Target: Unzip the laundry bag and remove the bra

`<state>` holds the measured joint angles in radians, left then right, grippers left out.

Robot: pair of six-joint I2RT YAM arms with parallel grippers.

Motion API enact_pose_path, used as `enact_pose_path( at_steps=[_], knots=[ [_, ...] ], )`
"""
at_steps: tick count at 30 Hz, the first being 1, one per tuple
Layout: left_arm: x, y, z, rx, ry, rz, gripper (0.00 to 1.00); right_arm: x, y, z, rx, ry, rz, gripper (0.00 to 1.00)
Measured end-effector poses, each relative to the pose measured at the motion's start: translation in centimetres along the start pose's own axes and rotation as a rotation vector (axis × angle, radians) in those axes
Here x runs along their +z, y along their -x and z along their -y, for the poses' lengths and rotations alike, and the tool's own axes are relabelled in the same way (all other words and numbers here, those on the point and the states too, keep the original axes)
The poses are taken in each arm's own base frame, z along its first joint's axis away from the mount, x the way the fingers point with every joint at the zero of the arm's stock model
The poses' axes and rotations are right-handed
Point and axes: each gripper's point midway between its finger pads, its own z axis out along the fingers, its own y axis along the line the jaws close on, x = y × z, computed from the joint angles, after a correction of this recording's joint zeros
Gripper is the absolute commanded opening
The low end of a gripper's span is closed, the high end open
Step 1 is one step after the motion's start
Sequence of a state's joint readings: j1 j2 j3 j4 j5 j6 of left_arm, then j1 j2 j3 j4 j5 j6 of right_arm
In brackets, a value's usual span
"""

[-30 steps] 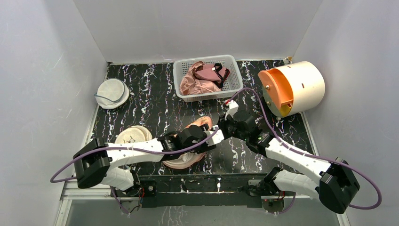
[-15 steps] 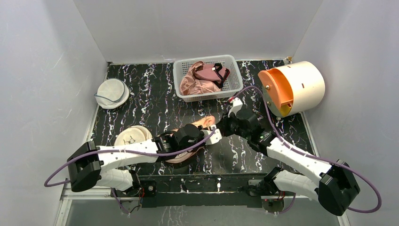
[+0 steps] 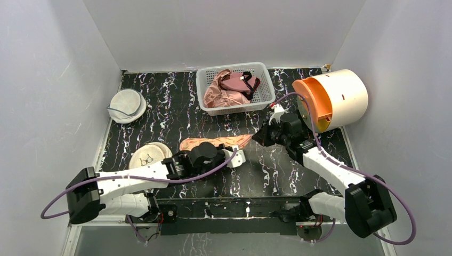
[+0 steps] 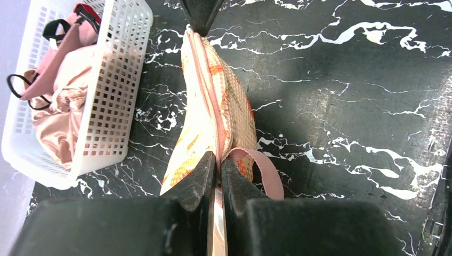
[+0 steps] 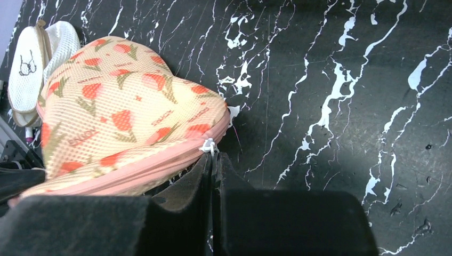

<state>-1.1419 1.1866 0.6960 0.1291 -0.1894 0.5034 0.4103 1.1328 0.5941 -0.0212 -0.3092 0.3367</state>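
Note:
The peach-orange laundry bag (image 3: 216, 143) hangs stretched between my two grippers above the table's middle. My left gripper (image 3: 200, 148) is shut on its zip edge next to a pink loop; in the left wrist view the bag (image 4: 213, 101) runs away from the left gripper (image 4: 218, 160) to the right gripper's fingertips (image 4: 200, 13). My right gripper (image 3: 256, 138) is shut on the small white zip pull (image 5: 209, 145) at the bag's right end (image 5: 122, 122), shown by the right gripper (image 5: 214, 157) in its wrist view. The pink zip looks closed. The white bra is hidden.
A white basket (image 3: 266, 80) with a pink satin garment and a maroon bra stands at the back. An orange-and-cream drum (image 3: 330, 98) lies at the back right. A round cream pouch (image 3: 149, 154) lies at the front left, a white pouch (image 3: 127, 105) further back.
My right gripper has moved right and back, my left gripper has risen a little. The bag, bunched before, is now pulled out long and thin between them.

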Motion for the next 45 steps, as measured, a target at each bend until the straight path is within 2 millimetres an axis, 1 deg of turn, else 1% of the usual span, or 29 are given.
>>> enact_pose_path(
  at_steps=[5,8,11,14,18,26,29,34,37,39,42,43,44,45],
  knots=[
    [-1.5,0.8,-0.6,0.01,0.017,0.056,0.0,0.8,0.0,0.4,-0.009,0.038,-0.001,0.0],
    [-1.8,1.1,-0.7,0.014,0.017,0.071,0.0,1.5,-0.5,0.4,-0.011,0.063,-0.011,0.0],
    [-1.9,1.0,-0.4,0.017,0.005,0.079,0.0,2.2,-1.0,0.3,-0.008,0.093,-0.026,0.0],
    [-2.2,0.8,-0.1,0.017,-0.005,0.086,0.0,2.9,-1.4,0.0,-0.009,0.132,-0.028,0.0],
    [-2.7,0.9,-0.2,0.014,0.0,0.104,0.0,3.3,-1.7,-0.4,-0.009,0.175,-0.018,0.0],
    [-4.1,2.0,-1.1,0.002,0.038,0.175,0.0,3.6,-1.8,-0.9,-0.009,0.219,0.01,0.0],
    [-4.4,2.2,-1.1,0.002,0.036,0.189,0.0,3.9,-1.9,-1.6,-0.024,0.24,0.013,0.0],
    [-4.9,2.8,-1.3,-0.001,0.039,0.218,0.0,4.6,-2.6,-2.8,-0.04,0.273,0.007,0.0],
    [-5.2,2.5,-1.2,-0.003,0.046,0.227,0.0,4.7,-3.0,-2.9,-0.032,0.28,0.011,0.0],
    [-5.3,2.3,-1.2,-0.003,0.046,0.225,0.0,4.8,-3.1,-2.8,-0.028,0.274,0.013,0.07],
    [-5.1,2.1,-1.1,0.003,0.048,0.214,0.0,4.9,-3.1,-2.3,-0.021,0.244,0.017,0.2],
    [-4.9,1.9,-1.1,0.004,0.046,0.205,0.0,5.1,-3.4,-1.5,-0.015,0.198,0.007,0.25],
    [-4.6,1.7,-1.0,0.005,0.043,0.19,0.0,5.1,-3.4,-1.4,-0.014,0.192,0.006,0.31],
    [-4.1,1.6,-0.9,0.007,0.038,0.171,0.0,5.1,-3.7,-0.7,-0.003,0.155,-0.008,0.37]
  ],
)
